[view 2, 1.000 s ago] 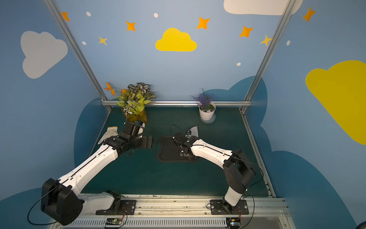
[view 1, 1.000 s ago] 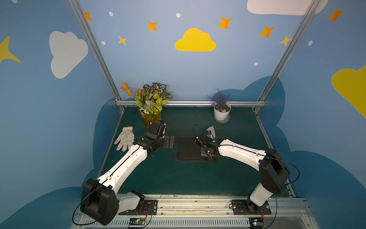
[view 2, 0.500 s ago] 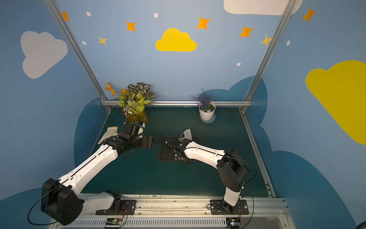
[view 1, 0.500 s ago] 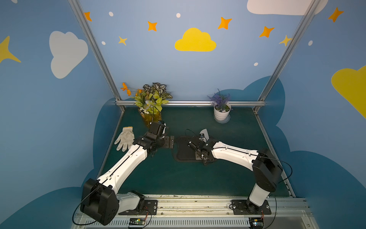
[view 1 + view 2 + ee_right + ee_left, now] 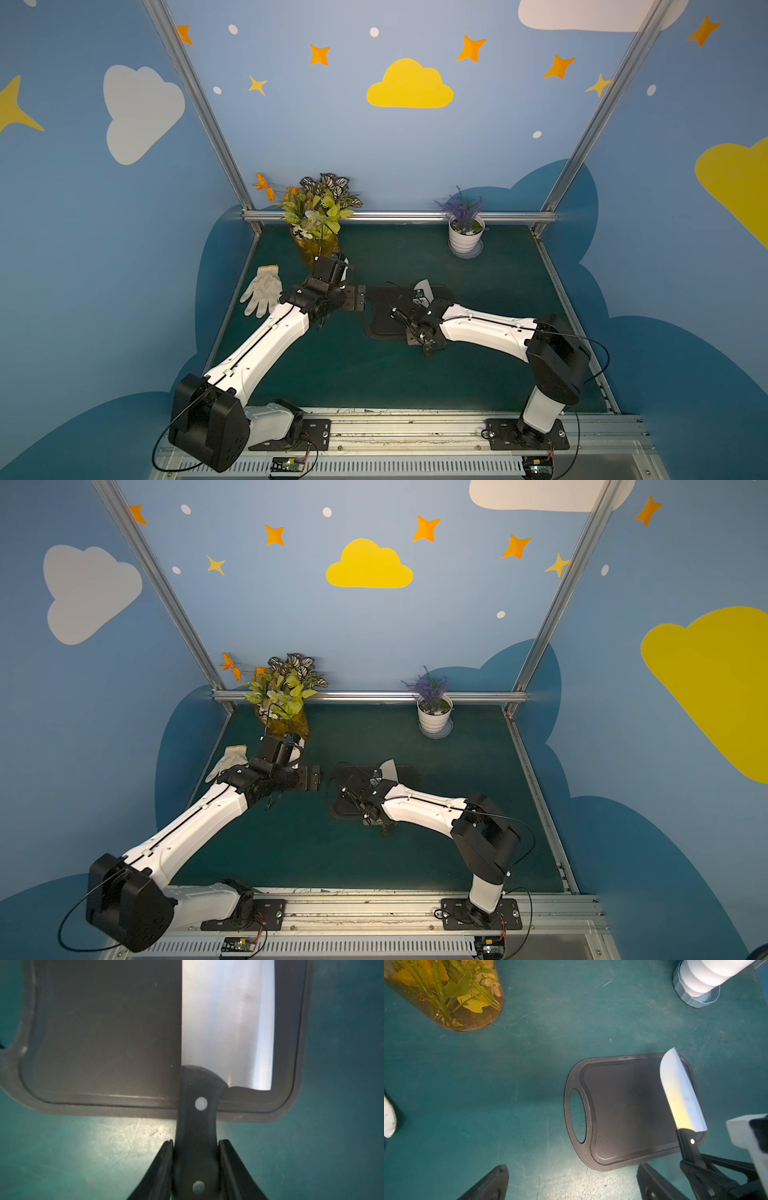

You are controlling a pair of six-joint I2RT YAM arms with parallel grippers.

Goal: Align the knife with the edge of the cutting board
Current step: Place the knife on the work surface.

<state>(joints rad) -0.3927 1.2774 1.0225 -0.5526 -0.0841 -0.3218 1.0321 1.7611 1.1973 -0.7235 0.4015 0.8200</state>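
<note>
Right gripper (image 5: 196, 1145) is clamped on the black handle of the knife (image 5: 226, 1022); since the earlier frames it has carried the knife toward the left arm and back toward the robot base; the blade extends ahead of the fingertips over the cutting board (image 5: 104, 1032), near-parallel to the short rim opposite the handle hole; blade-to-board contact cannot be told; left gripper (image 5: 572, 1167) remains wide and empty, unmoved, the board's hole end just ahead of it
</note>
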